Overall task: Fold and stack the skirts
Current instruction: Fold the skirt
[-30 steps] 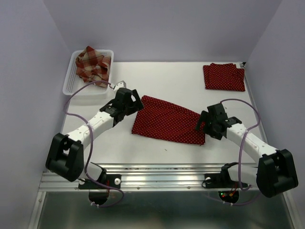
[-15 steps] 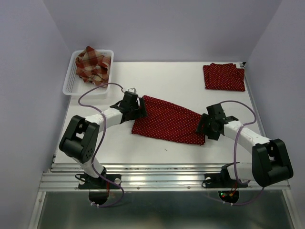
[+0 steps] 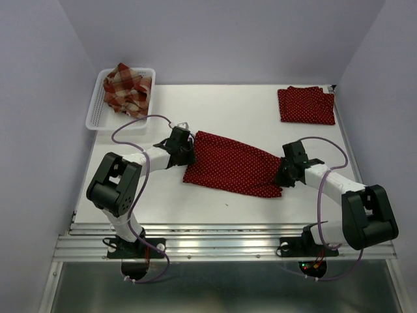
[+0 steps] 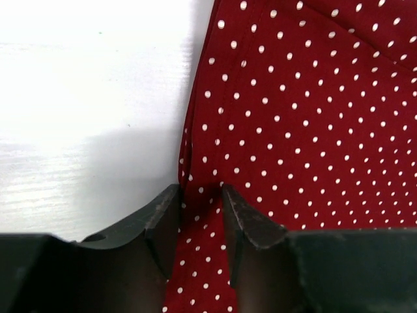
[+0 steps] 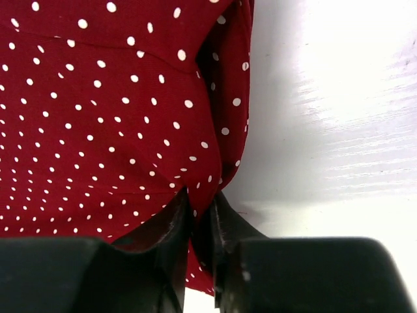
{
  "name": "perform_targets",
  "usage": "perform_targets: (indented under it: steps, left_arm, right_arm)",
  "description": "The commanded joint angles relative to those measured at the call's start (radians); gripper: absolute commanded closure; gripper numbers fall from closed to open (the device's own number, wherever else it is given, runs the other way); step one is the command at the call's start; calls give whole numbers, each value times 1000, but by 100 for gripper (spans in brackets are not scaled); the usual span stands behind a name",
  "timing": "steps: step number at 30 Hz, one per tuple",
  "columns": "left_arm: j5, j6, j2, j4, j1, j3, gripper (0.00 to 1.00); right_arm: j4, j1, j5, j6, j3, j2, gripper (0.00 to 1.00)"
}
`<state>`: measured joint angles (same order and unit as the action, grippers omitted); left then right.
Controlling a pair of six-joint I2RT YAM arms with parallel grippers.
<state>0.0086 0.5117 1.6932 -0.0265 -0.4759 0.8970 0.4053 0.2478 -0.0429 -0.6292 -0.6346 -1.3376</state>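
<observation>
A dark red polka-dot skirt (image 3: 231,166) lies spread flat mid-table. My left gripper (image 3: 187,149) sits low at its left edge. In the left wrist view the jaws (image 4: 201,199) have narrowed on the hem (image 4: 195,261), and cloth fills the gap. At the skirt's right edge my right gripper (image 3: 284,172) pinches a fold of dotted cloth (image 5: 215,130), its jaws nearly together (image 5: 201,203). A second polka-dot skirt (image 3: 306,104) lies folded at the back right. The plaid skirt (image 3: 127,88) is crumpled in the basket.
The white slotted basket (image 3: 98,116) stands at the back left corner. Lilac walls close in the table on the left, back and right. Cables loop above both forearms.
Both arms dropped lower onto the skirt's two side edges. The right gripper went from wide open to closed on the cloth; the left is still closing. The skirt itself has hardly shifted.
</observation>
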Motion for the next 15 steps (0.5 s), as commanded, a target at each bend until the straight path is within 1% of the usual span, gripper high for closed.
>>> perform_targets:
  steps: [1,2,3,4,5,7,8,9,11,12,13,15]
  left_arm:
    - [30,-22,26,25,-1,-18,62]
    - [39,-21,29,25,-4,-20,64]
    - [50,-18,36,22,-10,-21,67]
    - [65,-19,37,19,-18,-20,69]
    - [59,-18,43,17,-38,-12,69]
    - [56,-16,49,17,-53,3,69]
    - [57,-12,52,19,-62,9,71]
    - [65,-1,54,13,-72,22,73]
    - [77,8,56,5,-95,31,74]
    - [77,16,54,-3,-102,36,77]
    - [64,30,56,-6,-110,39,79]
    - [31,54,62,-6,-119,54,83]
  right_arm:
    - [-11,-4,-43,37,-3,-22,83]
    - [-3,-4,-86,46,-28,-15,86]
    - [7,-4,-112,68,-45,-11,92]
    - [27,-4,-132,78,-62,-5,94]
    - [36,-4,-161,110,-94,1,98]
    - [59,-4,-179,129,-126,8,99]
    - [61,-13,-175,149,-140,6,99]
    - [64,-13,-135,189,-155,3,99]
    - [114,-13,-141,201,-221,-11,99]
    - [131,-13,-138,236,-246,-24,99]
    - [162,-13,-146,244,-290,-29,99]
    - [184,-13,-158,263,-324,-26,99]
